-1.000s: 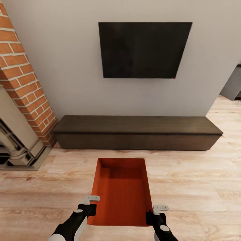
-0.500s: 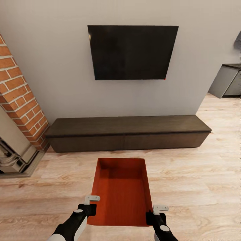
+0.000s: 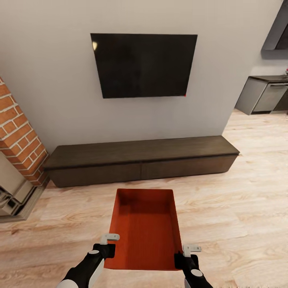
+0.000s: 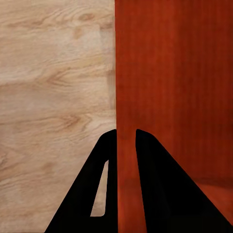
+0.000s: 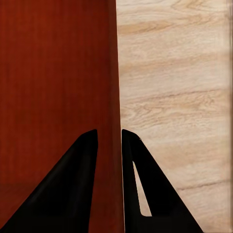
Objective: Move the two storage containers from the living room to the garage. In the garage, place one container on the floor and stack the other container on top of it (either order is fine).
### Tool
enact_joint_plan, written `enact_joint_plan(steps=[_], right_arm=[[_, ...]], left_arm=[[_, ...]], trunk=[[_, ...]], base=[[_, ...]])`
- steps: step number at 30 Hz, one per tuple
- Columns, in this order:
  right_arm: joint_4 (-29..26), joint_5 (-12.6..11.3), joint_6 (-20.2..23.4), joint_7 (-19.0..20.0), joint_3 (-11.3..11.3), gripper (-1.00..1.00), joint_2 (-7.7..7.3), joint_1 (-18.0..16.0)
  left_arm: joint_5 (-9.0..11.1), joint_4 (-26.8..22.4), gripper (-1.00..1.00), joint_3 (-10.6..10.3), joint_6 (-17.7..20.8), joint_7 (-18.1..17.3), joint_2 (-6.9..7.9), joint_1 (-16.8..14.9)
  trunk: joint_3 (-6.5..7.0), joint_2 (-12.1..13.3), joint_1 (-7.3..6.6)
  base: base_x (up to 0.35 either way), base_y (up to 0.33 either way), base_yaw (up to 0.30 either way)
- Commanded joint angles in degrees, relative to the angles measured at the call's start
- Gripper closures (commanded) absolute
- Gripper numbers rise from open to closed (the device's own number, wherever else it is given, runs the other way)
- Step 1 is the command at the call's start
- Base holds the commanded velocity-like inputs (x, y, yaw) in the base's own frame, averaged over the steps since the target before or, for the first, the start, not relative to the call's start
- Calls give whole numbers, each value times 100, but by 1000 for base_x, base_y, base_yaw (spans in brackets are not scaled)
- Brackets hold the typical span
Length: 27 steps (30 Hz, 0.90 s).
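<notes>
One orange-red storage container (image 3: 146, 230) hangs in front of me above the light wood plank floor of the living room, open side up, its ribbed bottom showing. My left gripper (image 3: 107, 250) is shut on its left side wall near the corner closest to me. My right gripper (image 3: 182, 259) is shut on its right side wall. In the left wrist view the black fingers (image 4: 99, 187) straddle the container wall (image 4: 126, 97). Likewise, in the right wrist view the fingers (image 5: 143, 187) clamp the wall (image 5: 114, 87), with the plank floor (image 5: 179, 97) below.
Ahead a long low dark wood cabinet (image 3: 140, 160) runs along the grey wall under a black TV (image 3: 144, 64). The red brick fireplace (image 3: 18, 140) stands at the left. At the right the plank floor (image 3: 248, 160) runs past the wall's end toward grey cabinets (image 3: 262, 94).
The whole view has swung to the right: fireplace, TV and cabinet slid left and the grey cabinets came into sight. Both grippers and the container keep the same place relative to me.
</notes>
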Motion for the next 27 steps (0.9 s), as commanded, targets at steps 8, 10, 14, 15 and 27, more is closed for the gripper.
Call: enact_joint_plan(steps=[8, 10, 14, 15, 27], right_arm=[[98, 16, 157, 5, -3, 100, 10, -1], [97, 16, 157, 5, -4, 100, 8, -1], [97, 16, 157, 5, -4, 100, 7, -1], [97, 16, 157, 5, -4, 100, 8, -1], [97, 16, 157, 5, -4, 100, 6, -1]], left_arm=[[13, -28, 100, -66, 28, 19, -67, -4], [13, -28, 100, -69, 27, 19, -67, -4], [13, -28, 100, -70, 19, 19, -67, -4], [13, -28, 100, -71, 18, 19, -67, -4], [13, -28, 100, -70, 17, 19, -67, -4]], trunk=[[140, 319, -176], [176, 399, -220], [248, 560, -308], [266, 600, -330], [481, 1081, -594]], base=[[0, 0, -168], [0, 0, -173], [0, 0, -178], [0, 0, -179], [0, 0, -180]])
